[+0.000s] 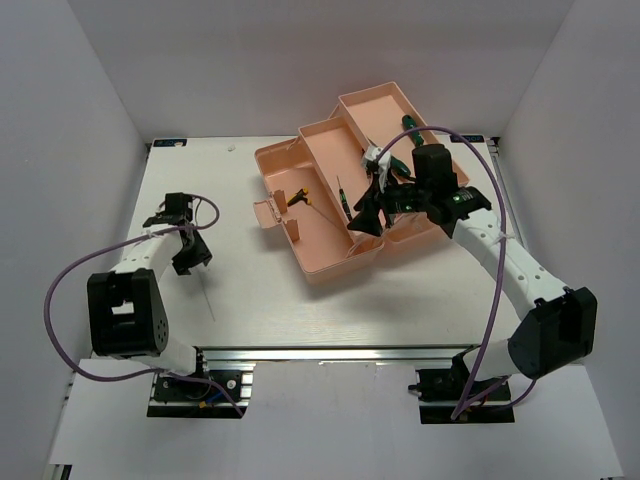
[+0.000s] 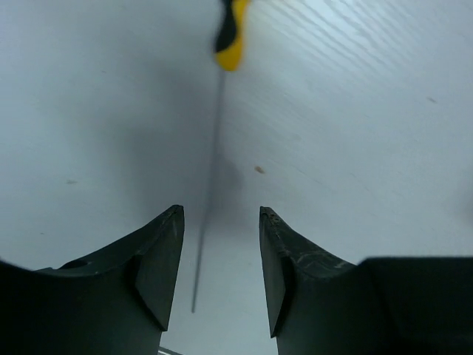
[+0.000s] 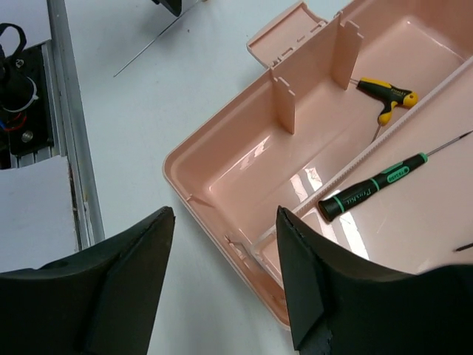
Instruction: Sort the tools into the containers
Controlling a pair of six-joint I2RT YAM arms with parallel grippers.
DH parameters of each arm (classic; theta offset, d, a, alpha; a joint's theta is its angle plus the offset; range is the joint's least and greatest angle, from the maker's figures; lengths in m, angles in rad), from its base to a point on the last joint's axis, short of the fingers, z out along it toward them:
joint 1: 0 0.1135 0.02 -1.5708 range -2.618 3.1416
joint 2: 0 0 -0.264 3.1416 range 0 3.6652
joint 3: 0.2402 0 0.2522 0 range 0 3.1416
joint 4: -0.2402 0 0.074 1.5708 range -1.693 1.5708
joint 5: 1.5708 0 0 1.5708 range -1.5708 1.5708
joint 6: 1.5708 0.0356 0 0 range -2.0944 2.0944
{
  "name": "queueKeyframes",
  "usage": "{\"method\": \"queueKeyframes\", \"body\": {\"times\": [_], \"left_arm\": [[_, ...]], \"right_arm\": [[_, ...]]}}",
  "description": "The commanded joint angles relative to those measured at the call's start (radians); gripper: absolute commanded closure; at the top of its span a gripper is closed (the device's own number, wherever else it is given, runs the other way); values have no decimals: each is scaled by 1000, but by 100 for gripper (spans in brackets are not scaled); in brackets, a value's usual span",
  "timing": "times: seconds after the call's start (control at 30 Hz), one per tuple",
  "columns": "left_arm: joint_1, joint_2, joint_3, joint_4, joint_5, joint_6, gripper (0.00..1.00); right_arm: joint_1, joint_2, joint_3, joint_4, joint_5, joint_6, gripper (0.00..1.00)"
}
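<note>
Yellow-handled screwdriver (image 2: 230,44) lies on the surface (image 2: 355,111) ahead of my left tool (image 2: 220,222), its thin shaft (image 2: 211,185) running back between the open, empty fingers (image 2: 159,259). I'd advance until they straddle its yellow end, then lower and close; the shaft would likely slip. My right tool (image 3: 225,214) hangs open above the box (image 3: 222,159).

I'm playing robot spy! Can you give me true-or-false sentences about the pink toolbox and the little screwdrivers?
1. The salmon-pink plastic toolbox is shut. False: it is open.
2. A slim dark-green-handled screwdriver lies inside it. True.
3. The left gripper squeezes the thin yellow-handled screwdriver. False: its jaws are open, and that tool lies on the white table.
4. The right gripper is open and empty. True.
</note>
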Motion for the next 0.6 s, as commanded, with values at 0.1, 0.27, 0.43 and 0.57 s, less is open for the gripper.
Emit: {"method": "queueKeyframes", "body": {"times": [0.1, 0.27, 0.43, 0.57], "left_arm": [[42, 78, 53, 88, -87, 115, 44], [56, 205, 107, 141, -101, 195, 46], [85, 302, 159, 176, -68, 227, 52], [109, 360, 204, 196, -58, 237, 58]], "right_arm": [[4, 20, 72, -53, -26, -64, 37], [5, 11, 62, -58, -12, -57, 37], [5, 11, 96, -104, 2, -94, 37], [5, 20, 119, -133, 17, -105, 37]]}}
